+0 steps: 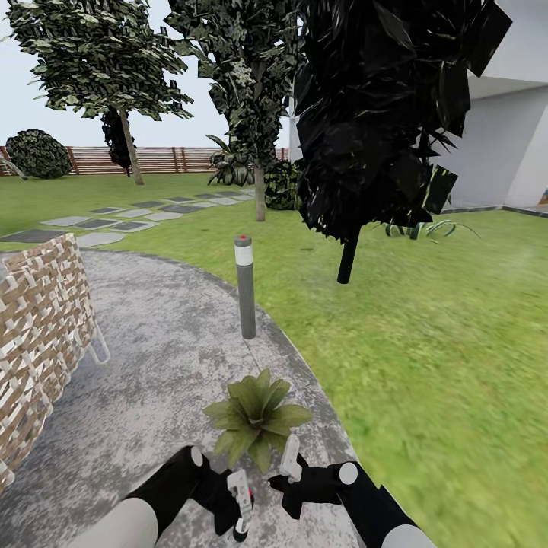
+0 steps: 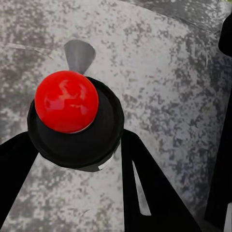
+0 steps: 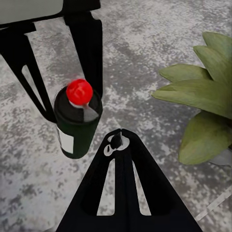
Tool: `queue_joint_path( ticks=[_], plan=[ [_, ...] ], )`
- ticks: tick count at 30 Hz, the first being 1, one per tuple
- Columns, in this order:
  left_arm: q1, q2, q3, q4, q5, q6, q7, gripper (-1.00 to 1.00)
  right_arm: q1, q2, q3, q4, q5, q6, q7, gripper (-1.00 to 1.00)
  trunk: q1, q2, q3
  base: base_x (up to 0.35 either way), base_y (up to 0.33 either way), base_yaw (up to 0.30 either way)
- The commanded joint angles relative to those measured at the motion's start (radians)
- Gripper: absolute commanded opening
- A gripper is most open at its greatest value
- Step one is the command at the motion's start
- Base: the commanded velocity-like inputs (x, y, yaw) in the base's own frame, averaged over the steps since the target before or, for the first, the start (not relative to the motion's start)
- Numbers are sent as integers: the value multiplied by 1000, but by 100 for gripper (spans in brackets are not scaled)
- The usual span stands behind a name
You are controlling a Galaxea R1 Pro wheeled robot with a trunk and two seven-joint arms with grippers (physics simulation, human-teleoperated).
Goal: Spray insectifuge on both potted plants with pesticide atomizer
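Head view: left hand [image 1: 240,508] grips pesticide atomizer [image 3: 76,122], mostly hidden; right hand [image 1: 288,462] width unclear.

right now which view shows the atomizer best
The right wrist view: the pesticide atomizer shows its red cap, dark body and white label, between the left gripper's fingers. The left wrist view shows just its cap; the head view barely a sliver.

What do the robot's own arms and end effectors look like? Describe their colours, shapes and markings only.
Both arms have pale grey upper segments, black forearms and a round white cap at the wrist joint. The left end effector and right end effector carry flat fingers, all black, with a pale grey block on the hand behind them. In the wrist views the fingers are black tapering triangles with long slot cut-outs. No cables or lettering show.
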Motion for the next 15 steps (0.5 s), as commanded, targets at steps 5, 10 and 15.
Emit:
queue_joint_path(
  ticks=[5, 10, 15],
  plan=[
    [-1, -14, -2, -4, -2, 19, 13, -100, 0, 0, -1, -1, 8, -5, 1, -100, 0, 0, -1, 0, 0, 0],
    [-3, -18, -1, -15, -4, 22, 24, -100, 0, 0, -1, -1, 8, -5, 1, -100, 0, 0, -1, 0, 0, 0],
    [-3, -19, -1, -17, -4, 22, 25, -100, 0, 0, 0, -1, 8, -5, 1, -100, 0, 0, -1, 0, 0, 0]
  ],
)
